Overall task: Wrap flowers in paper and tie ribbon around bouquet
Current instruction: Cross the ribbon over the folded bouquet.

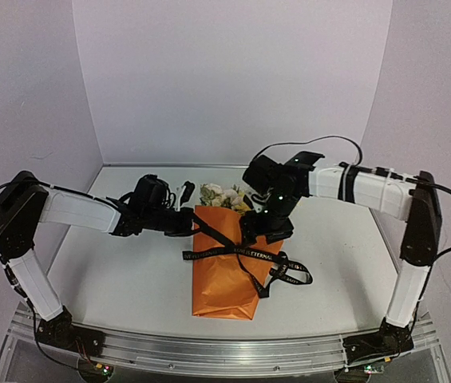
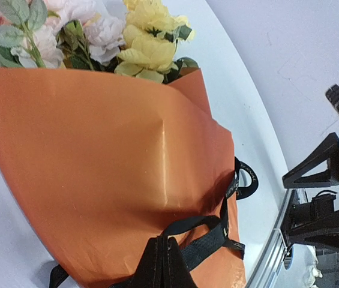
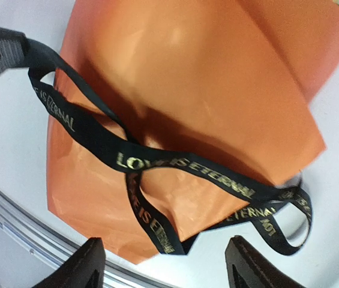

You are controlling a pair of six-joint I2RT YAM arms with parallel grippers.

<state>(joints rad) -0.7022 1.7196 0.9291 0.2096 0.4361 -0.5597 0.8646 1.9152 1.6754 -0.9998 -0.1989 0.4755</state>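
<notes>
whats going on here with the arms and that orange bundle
Two robot arms are tying a bouquet lying on the table: flowers wrapped in orange paper. The black ribbon is looped loosely across the wrap, not yet cinched. The left arm's fingers are shut on a strand of it beside the bouquet; the right arm's fingers stand open over it, holding nothing.

Top external view looks down and forward from the near edge over the whole table [image 1: 129,295]. Both wrist views face, at close range, the same paper [image 2: 97,168] and ribbon [image 3: 181,163].
</notes>
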